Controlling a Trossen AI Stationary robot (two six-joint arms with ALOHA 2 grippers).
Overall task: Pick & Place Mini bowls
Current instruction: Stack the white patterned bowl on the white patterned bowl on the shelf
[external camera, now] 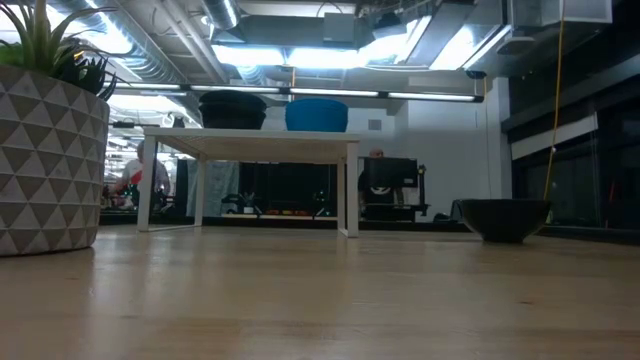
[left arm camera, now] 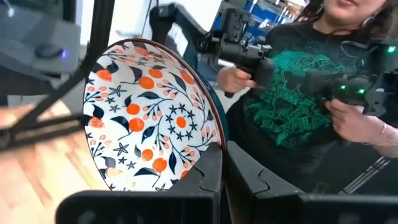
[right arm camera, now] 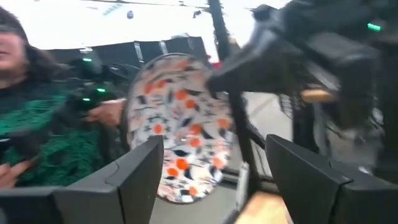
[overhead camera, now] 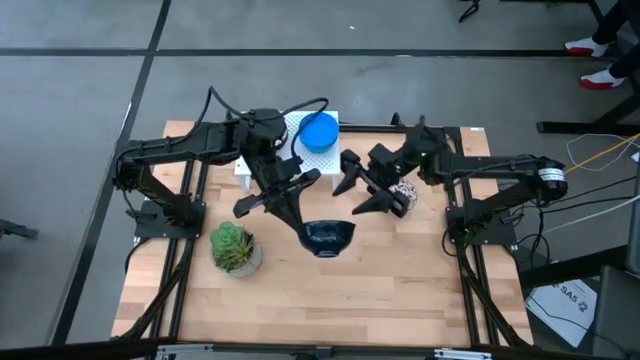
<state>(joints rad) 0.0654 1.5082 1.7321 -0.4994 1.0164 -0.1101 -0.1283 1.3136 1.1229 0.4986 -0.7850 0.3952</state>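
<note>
Mini bowls lie in several places around me, and one of them is in my own grip: the floral mini bowl (left arm camera: 149, 112), white inside with orange blossoms and dark leaves, is pinched at its rim between the narrow jaws of my left gripper (left arm camera: 222, 155) and stands tilted, its inside turned toward my left wrist. From above, my left gripper (overhead camera: 300, 222) reaches out over the middle of the table (overhead camera: 400, 290), and right at its tip is a dark-looking bowl (overhead camera: 328, 237). I cannot tell for sure that this is the same bowl seen from its outside. From table height another dark-looking bowl (external camera: 505, 218) looks upright and low on the wood. My right gripper (right arm camera: 214, 146) has its jaws spread wide and holds nothing; between them, farther off, I see the floral mini bowl (right arm camera: 186, 118). From above, my right gripper (overhead camera: 358, 190) is just beside my left one, and a speckled white bowl (overhead camera: 403, 192) shows partly under my right arm. A blue mini bowl (overhead camera: 320, 131) sits on the white stand (overhead camera: 295, 122) at the far side, with a black bowl (external camera: 232, 108) next to it. The potted succulent (overhead camera: 233, 248) stands near the left front. A person (left arm camera: 292, 93) in a dark printed shirt is beyond the table.
</note>
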